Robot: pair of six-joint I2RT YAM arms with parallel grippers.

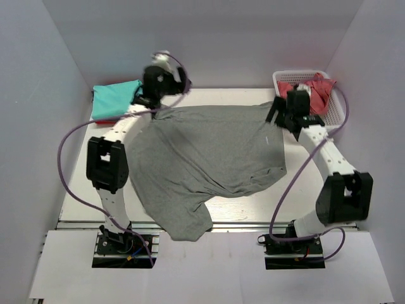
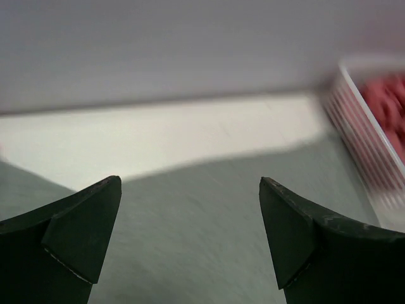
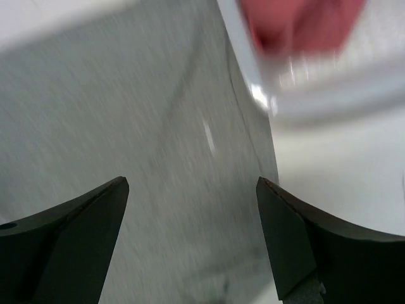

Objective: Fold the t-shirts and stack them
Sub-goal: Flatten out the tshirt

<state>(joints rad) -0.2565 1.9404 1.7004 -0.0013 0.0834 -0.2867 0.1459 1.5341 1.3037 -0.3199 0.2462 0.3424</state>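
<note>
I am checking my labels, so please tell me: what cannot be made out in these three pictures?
- Top view: the left wrist is motion-blurred; its jaws are unreadable there.
- Top view: the teal t-shirt covers something; only a red edge shows.
- Both wrist views: the basket and the pink cloth in it are blurred; piece count unclear.
- Right wrist view: the white mark on the grey t-shirt is a smear.

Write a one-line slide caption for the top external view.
Left hand and right hand open above spread grey t-shirt; teal t-shirt folded aside.
</note>
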